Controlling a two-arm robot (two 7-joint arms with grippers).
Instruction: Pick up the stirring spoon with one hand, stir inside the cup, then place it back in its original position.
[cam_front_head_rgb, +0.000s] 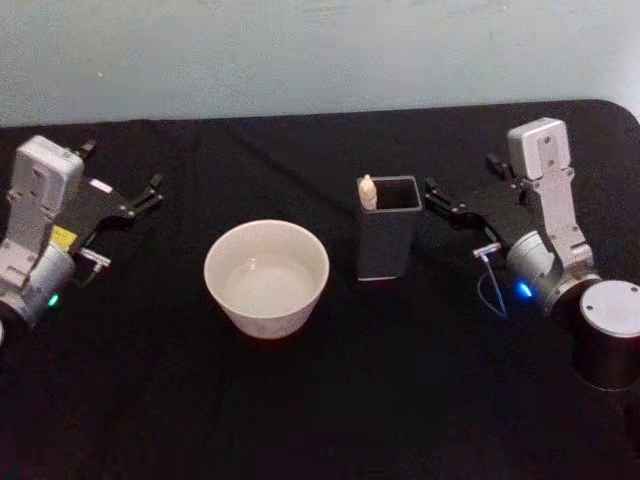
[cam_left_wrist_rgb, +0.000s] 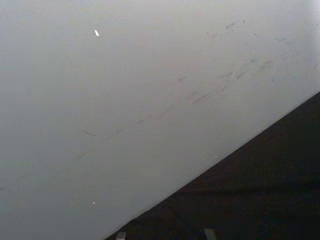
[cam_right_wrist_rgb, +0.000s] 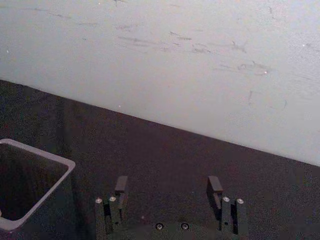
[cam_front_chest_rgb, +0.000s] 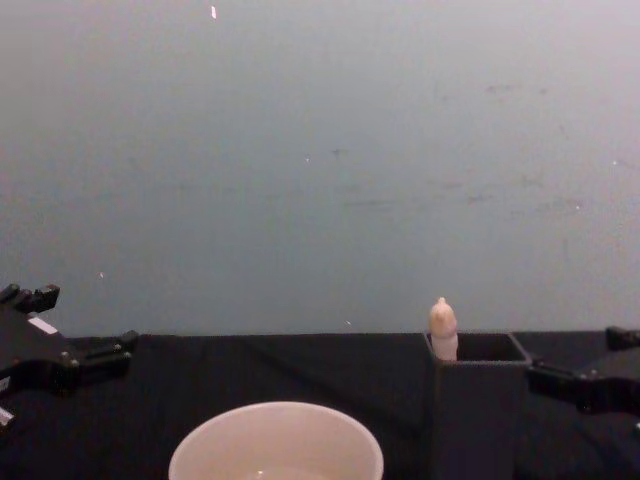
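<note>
Two claws sit apart: your right gripper (cam_front_head_rgb: 432, 192), wide open and holding nothing (near the dark holder (cam_front_head_rgb: 388, 240)), waits by the stirring spoon (cam_front_head_rgb: 367, 191) standing mid-frame, the cup (cam_front_head_rgb: 267, 277) left of it, left gripper (cam_front_head_rgb: 150, 192) parked, fingers wide open.

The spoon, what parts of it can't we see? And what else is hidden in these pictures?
- Stirring spoon: shaft and bowl are hidden inside the dark holder in the head and chest views; the pale knob pokes out.
- Cup: the chest view's bottom edge cuts off its lower part.
- Left gripper: its fingers show wide open in the head view.
- Right gripper: open beside the holder.
</note>
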